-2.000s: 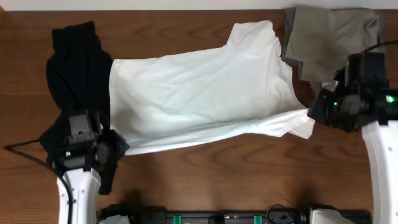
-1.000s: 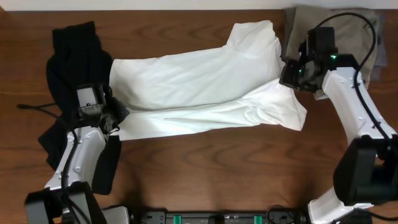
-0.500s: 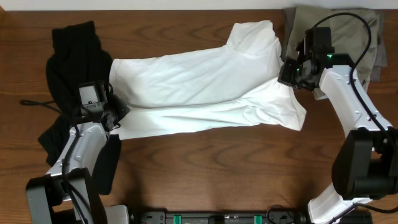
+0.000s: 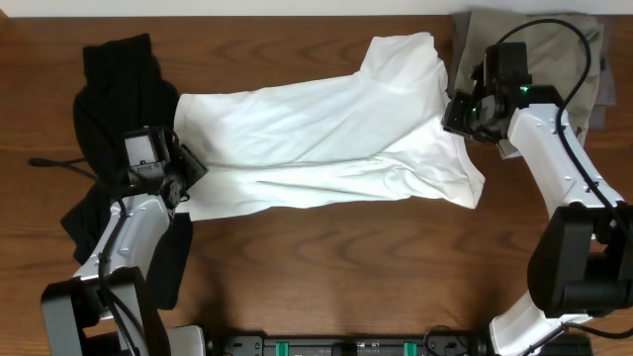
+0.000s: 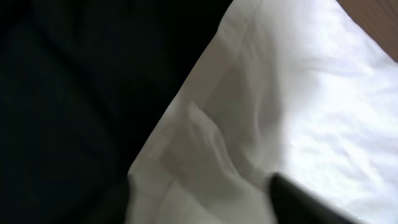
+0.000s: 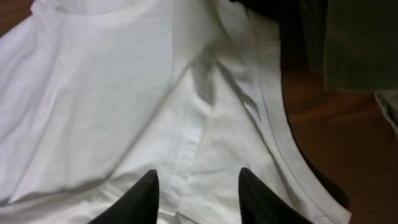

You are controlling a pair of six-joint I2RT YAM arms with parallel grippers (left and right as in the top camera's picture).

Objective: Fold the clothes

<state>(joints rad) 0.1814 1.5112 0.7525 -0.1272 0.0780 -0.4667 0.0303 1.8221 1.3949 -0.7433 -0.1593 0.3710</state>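
- Starting at the left: a crumpled black garment (image 4: 111, 99) lies on the brown wooden worktop (image 4: 326, 267), its right edge touching the left end of the white shirt. It does not look folded.
- The left gripper (image 4: 186, 180) sits at the left hem of the white cotton shirt (image 4: 316, 138). Its wrist view shows the hem against black cloth and two dark fingertips, set apart. The jaws are not closed on fabric.
- The shirt lies lengthwise across the middle of the worktop. Two seconds ago both grippers held its near long edge up off the table. Both arms have since carried that edge back over the body, so a doubled band now runs along the near side. Over the last half second almost nothing has shifted.
- Judgement: the first lengthwise fold is laid, and release is under way.
- The right gripper (image 4: 455, 117) rests at the shirt's right end. In its wrist view the fingers (image 6: 142, 198) stand apart with white fabric lying loose between them. The jaws are assessed as parted and holding nothing.
- An olive-grey cloth (image 4: 534, 54) lies at the far right corner, partly under the right arm, and is not yet handled.
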